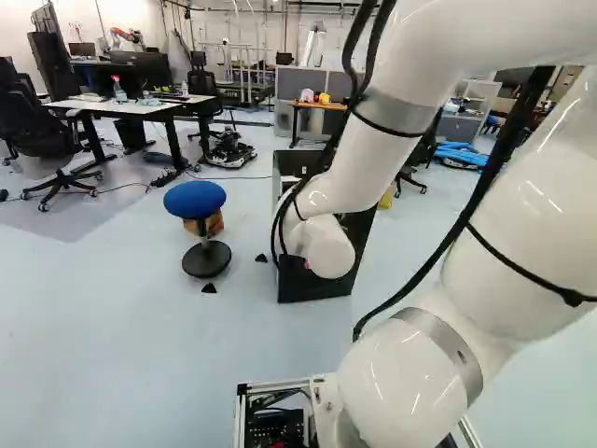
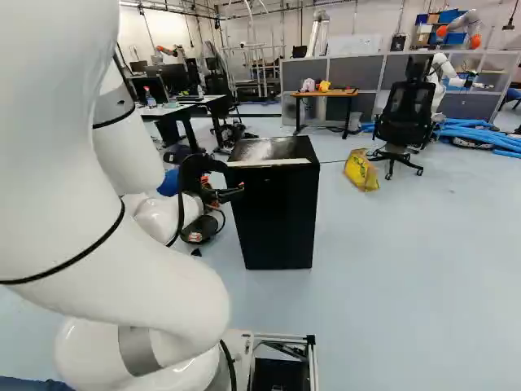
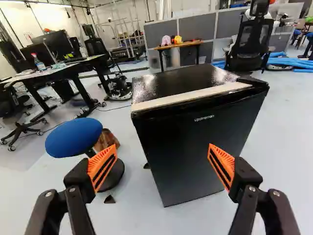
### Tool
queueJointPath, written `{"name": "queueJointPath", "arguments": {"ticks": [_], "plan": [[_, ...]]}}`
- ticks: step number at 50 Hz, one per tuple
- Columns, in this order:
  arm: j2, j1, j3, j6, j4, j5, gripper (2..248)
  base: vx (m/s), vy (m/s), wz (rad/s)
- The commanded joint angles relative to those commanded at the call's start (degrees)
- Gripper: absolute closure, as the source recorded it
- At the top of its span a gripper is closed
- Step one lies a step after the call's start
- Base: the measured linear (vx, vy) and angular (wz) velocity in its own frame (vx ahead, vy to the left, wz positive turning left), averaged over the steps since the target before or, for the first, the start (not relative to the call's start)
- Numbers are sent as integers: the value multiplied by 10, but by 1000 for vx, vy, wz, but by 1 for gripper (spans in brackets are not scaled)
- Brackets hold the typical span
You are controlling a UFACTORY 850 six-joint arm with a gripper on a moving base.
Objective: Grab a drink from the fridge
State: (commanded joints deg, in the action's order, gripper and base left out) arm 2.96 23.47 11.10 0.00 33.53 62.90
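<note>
Black fridge (image 3: 188, 152), door shut, upright on pale floor (image 3: 288, 147); light strip (image 3: 195, 95) along top front edge.

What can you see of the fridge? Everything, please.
The fridge is a small black box, upright on the pale floor, its door closed as far as the views show. The glossy top catches bright reflections; a pale strip runs along its front edge. The door front looks smooth and carries small light print; no handle can be made out. It stands ahead of the open gripper, near the blue stool. Neither appears to touch it.
</note>
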Motion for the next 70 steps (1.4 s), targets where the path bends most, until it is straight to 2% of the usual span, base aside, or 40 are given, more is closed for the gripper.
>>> {"name": "queueJointPath", "arguments": {"ticks": [30, 55, 70], "plan": [[-95, 60, 43, 0, 92, 76, 3, 0, 0, 0], [-188, 97, 101, 0, 165, 132, 3, 0, 0, 0], [-247, 113, 146, 0, 203, 158, 3, 0, 0, 0]]}}
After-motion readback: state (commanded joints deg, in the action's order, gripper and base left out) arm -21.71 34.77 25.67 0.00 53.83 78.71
